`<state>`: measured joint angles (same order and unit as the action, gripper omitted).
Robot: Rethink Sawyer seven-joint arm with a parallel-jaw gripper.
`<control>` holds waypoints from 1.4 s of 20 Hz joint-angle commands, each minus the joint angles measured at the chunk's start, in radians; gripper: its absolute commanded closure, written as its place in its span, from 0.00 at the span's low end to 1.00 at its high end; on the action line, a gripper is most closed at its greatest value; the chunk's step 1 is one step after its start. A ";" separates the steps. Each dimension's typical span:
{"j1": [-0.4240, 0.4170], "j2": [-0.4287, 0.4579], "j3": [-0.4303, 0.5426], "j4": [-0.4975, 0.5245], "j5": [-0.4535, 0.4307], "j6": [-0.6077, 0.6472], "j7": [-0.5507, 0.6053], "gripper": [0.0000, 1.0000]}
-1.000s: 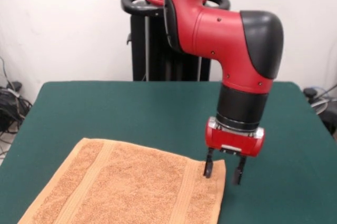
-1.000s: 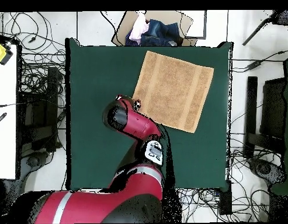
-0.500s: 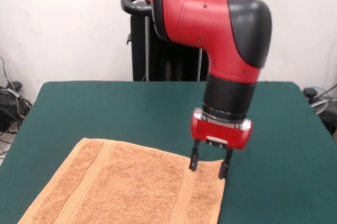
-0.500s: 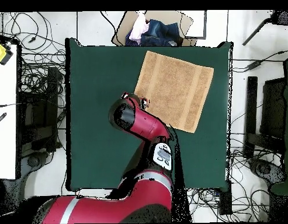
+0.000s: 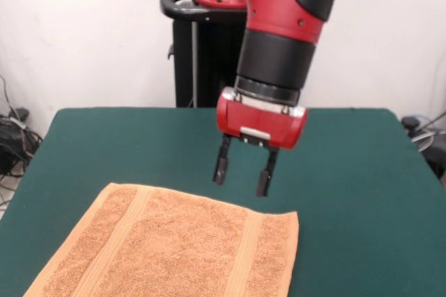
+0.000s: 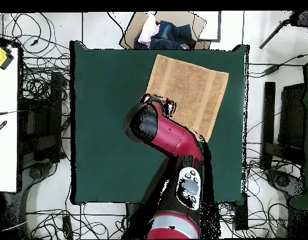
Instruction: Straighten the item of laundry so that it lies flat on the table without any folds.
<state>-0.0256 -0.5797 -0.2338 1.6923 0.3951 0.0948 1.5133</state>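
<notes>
Pincer [image 5: 242, 175] hung in the air above the far edge of the towel [image 5: 174, 248], its two black fingers [image 5: 221, 164] spread wide apart with nothing between them and clear of the cloth. Towel lay spread flat on the green tabletop [image 5: 362, 192], woven bands running across it, no folds seen in the part that showed. Overhead, the towel [image 6: 192, 90] sat toward one corner of the tabletop [image 6: 109, 125], partly under the red arm [image 6: 172, 134].

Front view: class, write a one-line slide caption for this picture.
Open claw of the red arm hangs above the green table, just beyond the far edge of the flat orange towel.
</notes>
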 commanded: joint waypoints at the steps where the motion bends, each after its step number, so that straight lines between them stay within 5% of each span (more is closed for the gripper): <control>1: -0.020 -0.015 0.029 0.078 -0.056 0.047 0.156 0.00; 28: -0.078 0.012 0.098 0.097 -0.111 -0.012 0.167 0.00</control>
<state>-0.0746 -0.5995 -0.2416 1.6933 0.3295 0.0950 1.5133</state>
